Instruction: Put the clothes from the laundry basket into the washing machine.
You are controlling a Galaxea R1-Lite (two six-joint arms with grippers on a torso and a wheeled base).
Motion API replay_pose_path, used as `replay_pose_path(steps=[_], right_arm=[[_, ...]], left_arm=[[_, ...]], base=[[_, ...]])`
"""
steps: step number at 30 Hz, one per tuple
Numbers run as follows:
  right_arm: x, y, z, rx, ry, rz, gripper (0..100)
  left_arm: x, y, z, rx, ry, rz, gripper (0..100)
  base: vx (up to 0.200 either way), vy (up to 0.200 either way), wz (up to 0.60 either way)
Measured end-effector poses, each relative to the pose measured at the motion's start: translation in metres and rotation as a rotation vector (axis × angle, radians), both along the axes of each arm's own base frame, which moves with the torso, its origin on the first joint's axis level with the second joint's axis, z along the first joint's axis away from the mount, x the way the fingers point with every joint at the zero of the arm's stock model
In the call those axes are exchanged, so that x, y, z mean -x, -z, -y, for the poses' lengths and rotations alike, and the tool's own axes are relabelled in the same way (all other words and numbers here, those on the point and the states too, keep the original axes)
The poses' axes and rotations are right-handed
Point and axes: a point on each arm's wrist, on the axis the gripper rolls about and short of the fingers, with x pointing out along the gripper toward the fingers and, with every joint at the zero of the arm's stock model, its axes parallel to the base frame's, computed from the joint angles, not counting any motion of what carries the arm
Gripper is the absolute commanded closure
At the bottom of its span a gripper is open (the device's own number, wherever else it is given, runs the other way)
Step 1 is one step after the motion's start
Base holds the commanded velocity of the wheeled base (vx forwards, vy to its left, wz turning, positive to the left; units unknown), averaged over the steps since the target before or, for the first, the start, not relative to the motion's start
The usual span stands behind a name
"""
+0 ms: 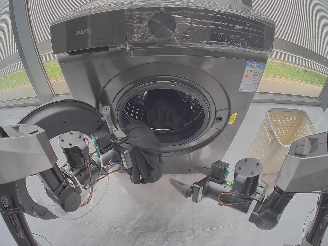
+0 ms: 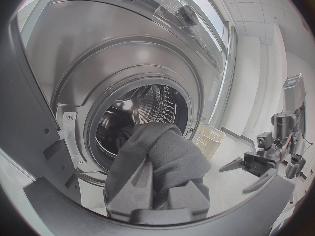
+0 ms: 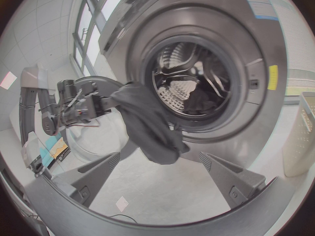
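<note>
Grey-tiled floor [image 1: 153,216] by glass walls [image 1: 294,76]. Clenching a dark garment [image 1: 147,154] in the left gripper [image 1: 130,158] at the washing machine [image 1: 164,65]'s open mouth, not yet inside. Holding the right gripper [image 1: 182,173] spread, bare. One dark piece [image 1: 164,115] already in drum [image 1: 136,110]; laundry basket [image 1: 273,120] right, bottom hidden.

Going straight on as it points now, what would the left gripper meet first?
Likely the washing machine's drum opening, near its lower rim; the held dark garment arrives first. Depth unclear.
</note>
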Motion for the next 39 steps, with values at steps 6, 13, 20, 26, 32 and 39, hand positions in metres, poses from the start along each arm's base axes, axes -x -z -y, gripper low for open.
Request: replay_pose_path(steps=[6, 13, 20, 26, 32, 39], right_arm=[[-0.008, 0.006, 0.051, 0.008, 0.11, -0.045, 0], [-0.001, 0.002, 0.081, 0.015, 0.18, -0.071, 0], [0.001, -0.006, 0.085, 0.002, 0.185, -0.048, 0], [-0.002, -0.009, 0.083, -0.004, 0.185, -0.031, 0], [-0.003, -0.007, 0.082, -0.001, 0.183, -0.032, 0], [-0.003, -0.002, 0.08, 0.009, 0.174, -0.047, 0]], left_arm=[[0.012, -0.008, 0.003, 0.007, 0.025, 0.006, 100], [0.025, -0.018, -0.003, 0.009, 0.024, 0.024, 100], [0.027, -0.019, -0.008, 0.001, 0.002, 0.022, 100], [0.028, -0.012, -0.006, -0.006, 0.002, -0.002, 100], [0.027, -0.003, 0.0, -0.024, -0.017, -0.025, 100], [0.029, 0.002, 0.008, -0.031, 0.004, -0.038, 100]], base=[[0.0, 0.0, 0.0], [0.0, 0.0, 0.0], [0.0, 0.0, 0.0], [0.167, 0.067, 0.0], [0.033, 0.033, 0.0], [0.0, 0.0, 0.0]])
